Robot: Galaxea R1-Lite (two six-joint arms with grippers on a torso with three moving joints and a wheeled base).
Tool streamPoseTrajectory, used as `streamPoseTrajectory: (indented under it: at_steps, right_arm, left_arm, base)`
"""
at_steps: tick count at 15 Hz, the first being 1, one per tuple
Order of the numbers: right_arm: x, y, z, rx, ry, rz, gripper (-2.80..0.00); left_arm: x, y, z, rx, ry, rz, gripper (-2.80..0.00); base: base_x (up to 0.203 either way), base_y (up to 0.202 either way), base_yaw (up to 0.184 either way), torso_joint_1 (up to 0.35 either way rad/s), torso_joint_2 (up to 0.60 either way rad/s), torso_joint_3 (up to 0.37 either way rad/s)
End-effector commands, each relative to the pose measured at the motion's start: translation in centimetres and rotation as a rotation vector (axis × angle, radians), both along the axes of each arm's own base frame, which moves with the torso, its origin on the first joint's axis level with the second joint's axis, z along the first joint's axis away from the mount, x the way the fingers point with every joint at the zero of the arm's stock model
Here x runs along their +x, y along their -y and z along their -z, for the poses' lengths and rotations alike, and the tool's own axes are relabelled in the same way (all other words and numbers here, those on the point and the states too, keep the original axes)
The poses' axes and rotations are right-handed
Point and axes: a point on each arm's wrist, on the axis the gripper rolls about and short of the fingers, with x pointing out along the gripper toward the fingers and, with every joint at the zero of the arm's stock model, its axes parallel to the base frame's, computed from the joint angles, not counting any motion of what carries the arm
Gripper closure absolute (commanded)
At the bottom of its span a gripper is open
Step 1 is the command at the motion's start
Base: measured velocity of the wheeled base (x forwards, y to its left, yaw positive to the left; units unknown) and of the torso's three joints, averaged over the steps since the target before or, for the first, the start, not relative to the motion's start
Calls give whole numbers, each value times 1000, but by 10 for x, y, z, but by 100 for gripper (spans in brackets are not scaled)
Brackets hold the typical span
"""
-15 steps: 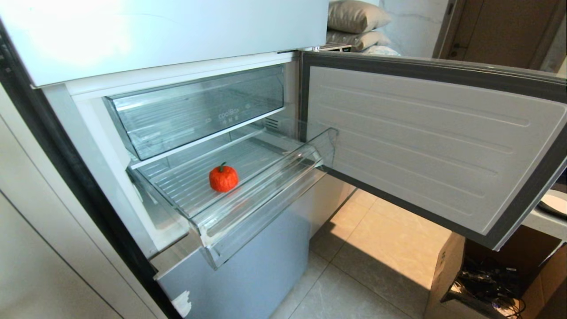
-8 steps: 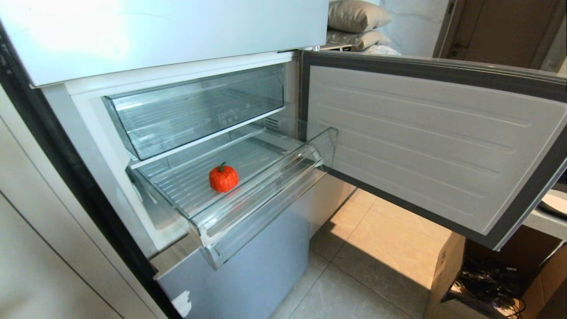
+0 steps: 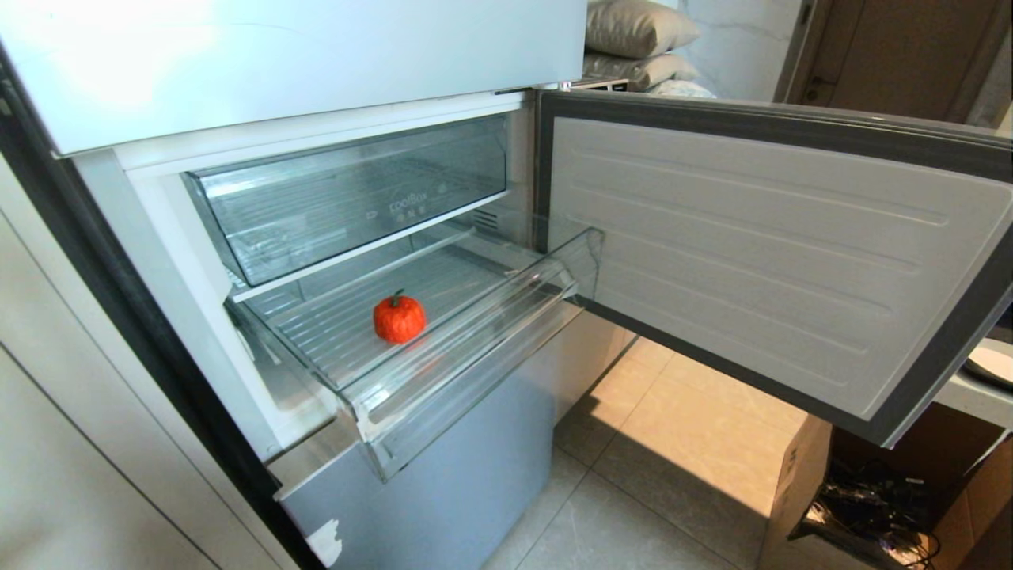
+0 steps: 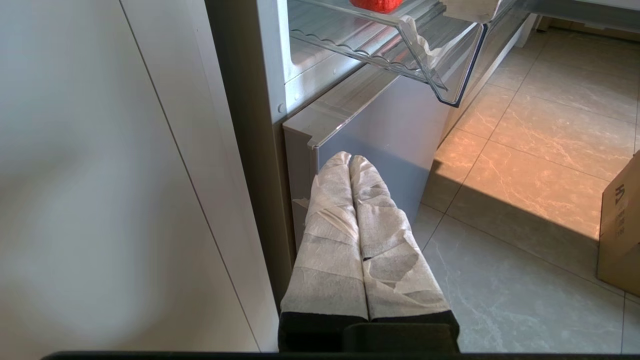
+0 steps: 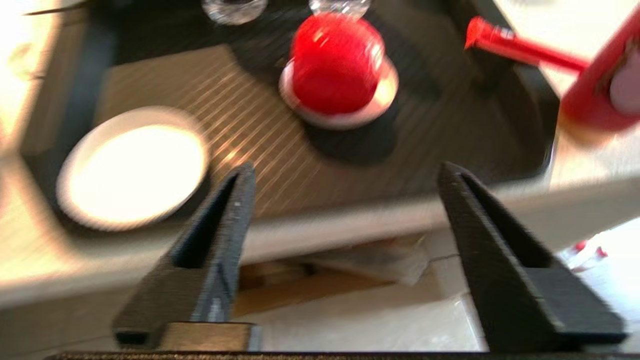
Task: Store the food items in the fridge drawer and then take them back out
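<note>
1. The floor (image 3: 673, 467) has big pale tiles, and a patch of warm sunlight lies on it.
2. A brown cardboard box (image 3: 799, 483) sits on the floor, with dark cables inside.
3. Two grey pillows (image 3: 633, 32) are stacked behind the fridge.
4. A brown door (image 3: 894, 55) is at the back.
5. A plain white cupboard wall (image 3: 71, 443) stands beside the fridge.

Fuzzy orange-red fruit (image 3: 400, 318) sits in the pulled-out fridge drawer (image 3: 467, 332); red apple (image 5: 336, 64) on a saucer.
</note>
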Motion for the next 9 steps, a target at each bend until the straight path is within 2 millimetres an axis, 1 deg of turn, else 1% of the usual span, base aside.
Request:
streamPoseTrajectory:
  at_steps: [1, 6, 9]
  right_arm:
    - [16, 30, 15, 20, -28, 8, -280]
    - [30, 51, 22, 1, -58, -3, -280]
    - [45, 70, 22, -25, -49, -6, -280]
  left_arm:
    - [0, 0, 0, 0, 0, 0, 0]
    - [0, 0, 0, 0, 0, 0, 0]
    - [0, 0, 0, 0, 1, 0, 0]
  base:
    - [0, 0, 0, 0, 0, 0]
    - [0, 0, 0, 5, 1, 0]
    - [0, 0, 0, 0, 0, 0]
